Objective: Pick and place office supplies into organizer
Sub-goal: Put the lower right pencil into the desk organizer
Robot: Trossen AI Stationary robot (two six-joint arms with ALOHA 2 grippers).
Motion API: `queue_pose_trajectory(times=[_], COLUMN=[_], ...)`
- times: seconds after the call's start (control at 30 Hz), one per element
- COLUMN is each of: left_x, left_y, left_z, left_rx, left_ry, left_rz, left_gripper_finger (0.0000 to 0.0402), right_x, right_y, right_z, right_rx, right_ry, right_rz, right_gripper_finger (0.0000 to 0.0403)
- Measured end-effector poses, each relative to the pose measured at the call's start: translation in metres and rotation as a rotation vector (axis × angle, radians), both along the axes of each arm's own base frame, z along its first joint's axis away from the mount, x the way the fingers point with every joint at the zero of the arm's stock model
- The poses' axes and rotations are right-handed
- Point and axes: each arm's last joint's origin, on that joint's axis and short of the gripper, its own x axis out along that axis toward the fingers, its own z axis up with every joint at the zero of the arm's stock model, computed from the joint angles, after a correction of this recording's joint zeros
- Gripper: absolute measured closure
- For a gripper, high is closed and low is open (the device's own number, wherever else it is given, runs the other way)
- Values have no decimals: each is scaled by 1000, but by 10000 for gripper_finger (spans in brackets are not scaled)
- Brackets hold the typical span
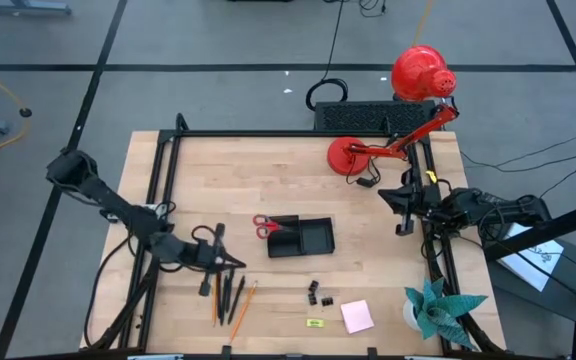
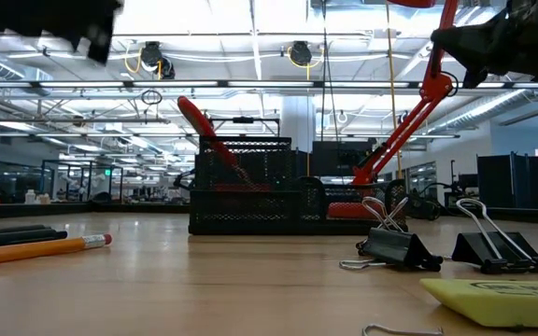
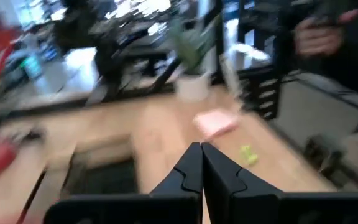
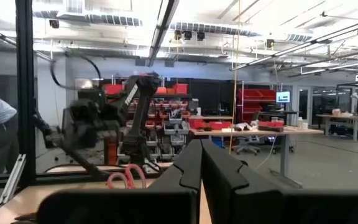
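Two pinched-together hands, left hand (image 1: 236, 262) over thin pencils (image 1: 230, 297), right hand (image 1: 404, 228) beside the mesh organizer (image 1: 304, 238).

- 1 black organizer (image 1: 304, 238), taken as the landmark.
- 1 pair of red-handled scissors (image 1: 265, 227), lying at the organizer's left end.
- 5 pencils or pens (image 1: 228, 296), 2 orange and 3 dark, on the table left of and nearer the front edge than the organizer.
- 3 black clips (image 1: 318, 294), in front of the organizer.
- 1 pink sticky-note pad (image 1: 357, 316), in front and to the right of the organizer.
- 1 yellow-green piece (image 1: 315, 323), just beside the pad.
- 1 red desk lamp (image 1: 408, 100) and 1 teal paper plant (image 1: 440, 306), both right of the organizer.
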Motion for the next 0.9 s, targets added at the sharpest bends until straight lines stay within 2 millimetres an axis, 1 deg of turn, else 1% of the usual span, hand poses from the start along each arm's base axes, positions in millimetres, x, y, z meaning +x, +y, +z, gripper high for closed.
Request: queue_pose_trajectory(times=[0.07,0.2,0.43,0.57,0.67,0.77,0.83,0.9], left_x=[-9,-18,-17,-7,8,22,32,43], left_y=[2,4,-8,-29,-51,-70,-78,-82], left_z=[-12,-26,-22,-15,-9,-5,-2,3], left_rx=[-70,-241,-382,-368,-349,-291,-274,-281], left_ry=[15,78,173,273,376,490,571,644], left_rz=[48,116,132,168,203,259,311,380], left_gripper_finger=[399,399,399,400,398,397,397,397], right_x=[1,2,3,3,2,2,2,2], right_y=[0,0,0,0,0,0,0,0], right_z=[-1,-2,-2,-2,-2,-2,-2,-2], right_rx=[-1,0,-1,0,0,-1,0,1], right_ry=[14,23,29,29,28,28,28,22], right_rz=[0,0,-1,-2,-2,-2,-2,-2], right_gripper_finger=[399,399,399,399,399,399,399,399])
